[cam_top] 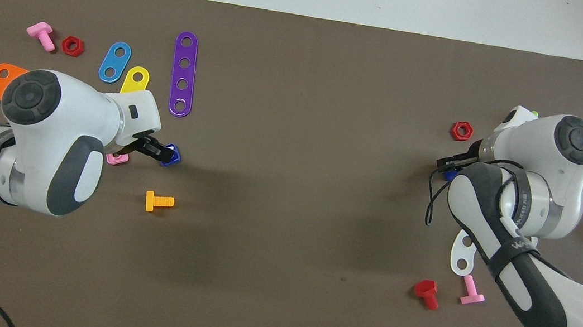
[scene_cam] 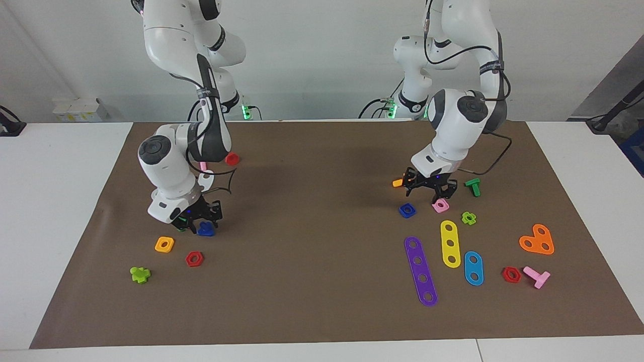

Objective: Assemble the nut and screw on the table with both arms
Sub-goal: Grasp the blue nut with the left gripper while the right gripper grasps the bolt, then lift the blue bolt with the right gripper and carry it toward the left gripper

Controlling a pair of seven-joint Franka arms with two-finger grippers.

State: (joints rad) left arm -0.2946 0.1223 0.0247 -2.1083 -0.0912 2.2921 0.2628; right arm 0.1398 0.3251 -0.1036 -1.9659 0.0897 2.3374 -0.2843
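The dark-blue nut [scene_cam: 407,210] lies flat on the brown mat [scene_cam: 322,201] of the table, beside a pink square nut [scene_cam: 440,205]. My left gripper [scene_cam: 429,193] is open and hangs low over the gap between these two nuts. In the overhead view the left gripper [cam_top: 158,150] partly covers the nut [cam_top: 172,156]. The dark-blue screw [scene_cam: 205,230] is at the tips of my right gripper [scene_cam: 198,226], which is down at the mat. In the overhead view the right gripper [cam_top: 449,164] hides most of the screw [cam_top: 450,175].
An orange square nut [scene_cam: 164,244], a red hex nut [scene_cam: 194,259] and a green bolt [scene_cam: 140,274] lie by the right gripper. An orange bolt [scene_cam: 397,183], a green bolt [scene_cam: 473,187] and coloured strips [scene_cam: 420,271] lie around the left gripper.
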